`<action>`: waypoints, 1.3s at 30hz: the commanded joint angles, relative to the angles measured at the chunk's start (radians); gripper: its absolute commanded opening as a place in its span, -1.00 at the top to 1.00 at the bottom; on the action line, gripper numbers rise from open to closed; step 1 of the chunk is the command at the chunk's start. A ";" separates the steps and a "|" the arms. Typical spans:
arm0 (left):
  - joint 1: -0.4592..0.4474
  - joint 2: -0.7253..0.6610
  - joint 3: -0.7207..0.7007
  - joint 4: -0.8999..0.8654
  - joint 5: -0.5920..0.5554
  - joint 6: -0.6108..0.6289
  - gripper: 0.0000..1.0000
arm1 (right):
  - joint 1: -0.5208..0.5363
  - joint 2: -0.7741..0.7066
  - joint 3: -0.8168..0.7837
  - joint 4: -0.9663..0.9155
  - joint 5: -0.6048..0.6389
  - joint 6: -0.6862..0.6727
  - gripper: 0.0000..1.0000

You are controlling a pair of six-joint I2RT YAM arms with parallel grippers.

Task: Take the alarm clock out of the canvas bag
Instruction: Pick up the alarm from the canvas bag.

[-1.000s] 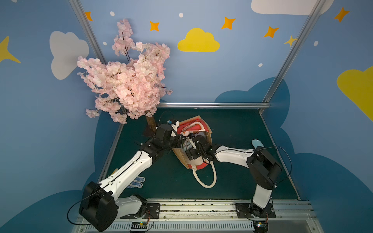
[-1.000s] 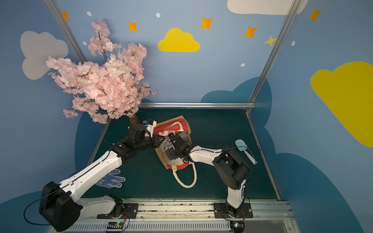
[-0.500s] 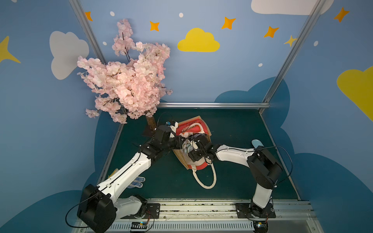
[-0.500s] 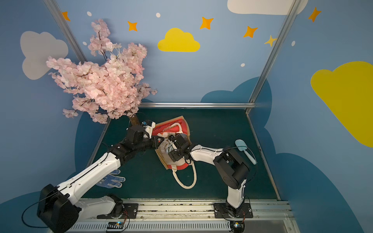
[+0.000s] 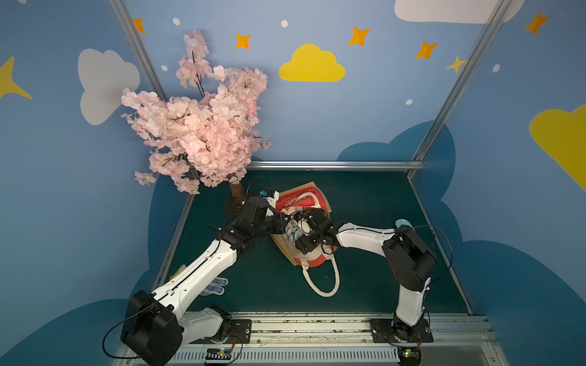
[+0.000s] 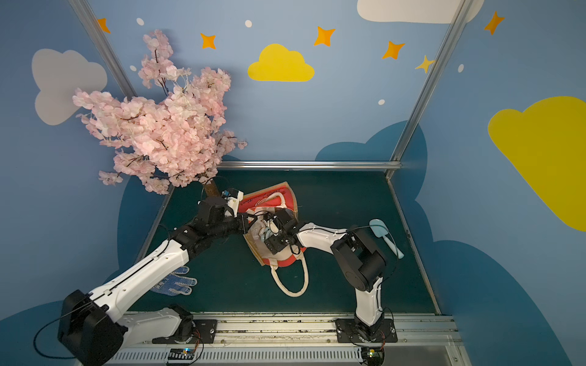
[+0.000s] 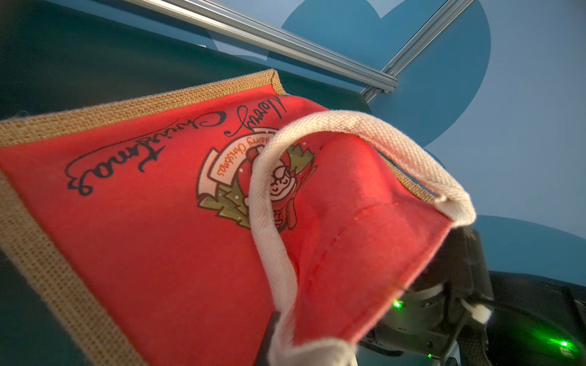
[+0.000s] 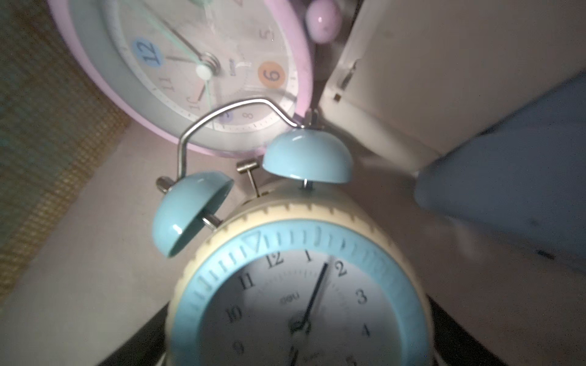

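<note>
Barely anything has moved: the boxy tan jute canvas bag (image 5: 287,198) still lies on the green tabletop (image 5: 364,206), left jaws clenched on its red panel's rim by the woven cream handle (image 7: 364,126). Inside, on smooth cream lining (image 8: 95,253), right jaws straddle the cream, blue-ringed twin-bell alarm clock (image 8: 298,285); gripping or not, I cannot tell. A round pink clock (image 8: 206,69) lies just beside it.

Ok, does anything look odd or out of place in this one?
Yes: the canvas bag holds two alarm clocks, not one. The right wrist view shows a blue twin-bell clock up close and a pink clock beyond it, turned sideways relative to the blue one. Which one is meant is unclear.
</note>
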State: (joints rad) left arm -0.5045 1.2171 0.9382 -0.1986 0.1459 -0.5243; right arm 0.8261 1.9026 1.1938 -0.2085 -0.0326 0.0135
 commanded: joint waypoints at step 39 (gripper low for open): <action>0.019 -0.001 -0.050 0.040 0.044 -0.091 0.92 | 0.043 -0.424 -0.180 -0.088 0.142 0.160 -0.19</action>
State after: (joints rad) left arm -0.4889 1.2060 0.8944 -0.1413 0.1658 -0.5999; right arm 0.8669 1.5490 1.0103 -0.2935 0.0555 0.1017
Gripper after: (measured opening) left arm 0.099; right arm 0.862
